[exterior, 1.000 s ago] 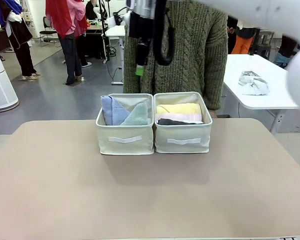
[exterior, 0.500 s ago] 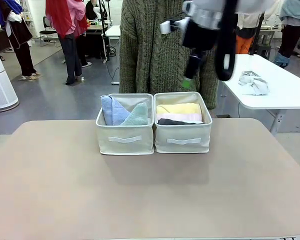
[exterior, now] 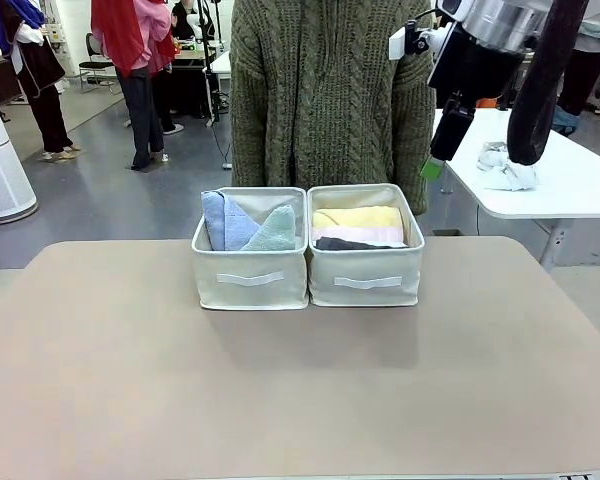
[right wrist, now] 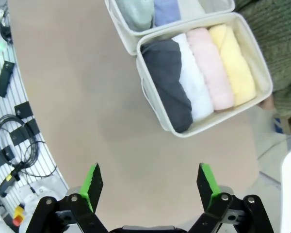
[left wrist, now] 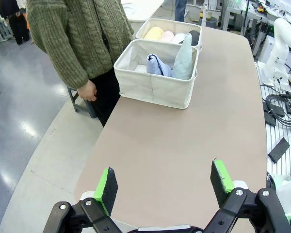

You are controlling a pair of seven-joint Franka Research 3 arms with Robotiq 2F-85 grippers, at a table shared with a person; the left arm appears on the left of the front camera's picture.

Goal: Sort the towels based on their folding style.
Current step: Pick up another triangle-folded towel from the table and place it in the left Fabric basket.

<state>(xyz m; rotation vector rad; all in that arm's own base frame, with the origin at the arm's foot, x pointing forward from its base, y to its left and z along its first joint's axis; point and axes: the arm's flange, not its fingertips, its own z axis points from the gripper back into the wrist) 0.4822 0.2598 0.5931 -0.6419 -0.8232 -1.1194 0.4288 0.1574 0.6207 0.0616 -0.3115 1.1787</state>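
With cones (left wrist: 172, 62) and rolls (right wrist: 199, 82) already binned, keep both empty claws, left (left wrist: 165, 188) and right (right wrist: 149, 187), spread wide and high off the bench (exterior: 300, 380).

Dark grey roll (exterior: 346, 243) mostly hidden behind right bin's (exterior: 366, 283) wall.

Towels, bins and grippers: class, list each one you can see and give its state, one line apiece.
light blue towel: cone, in left bin
pale teal towel: cone, upright in left bin
dark grey towel: rolled, in right bin
white towel: rolled, in right bin
pale pink towel: rolled, in right bin
yellow towel: rolled, in right bin
left bin: holds two cones
right bin: holds four rolls
left gripper: open, empty
right gripper: open, empty
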